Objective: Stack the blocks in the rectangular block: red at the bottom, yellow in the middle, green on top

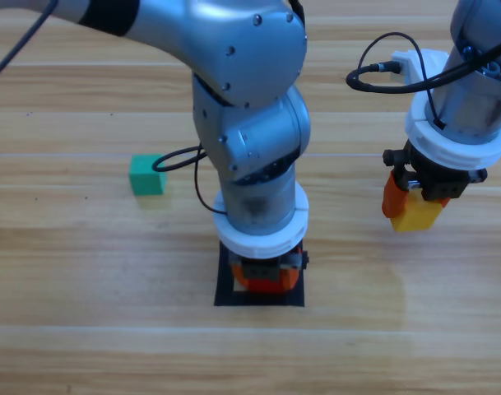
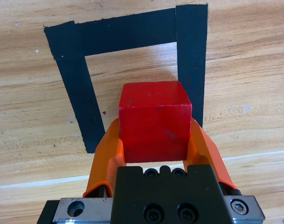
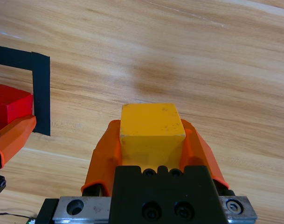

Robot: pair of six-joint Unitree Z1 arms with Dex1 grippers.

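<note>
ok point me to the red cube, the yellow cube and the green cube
red cube [image 2: 155,128], left wrist view, on its front face between the orange jaws.
yellow cube [image 3: 152,122], right wrist view, on its top face.
green cube [image 1: 146,174], high view, middle of the cube.

A lab bench: bare wooden table [image 1: 85,271], taped black outline [image 2: 128,35], cabled robot arms.
</note>
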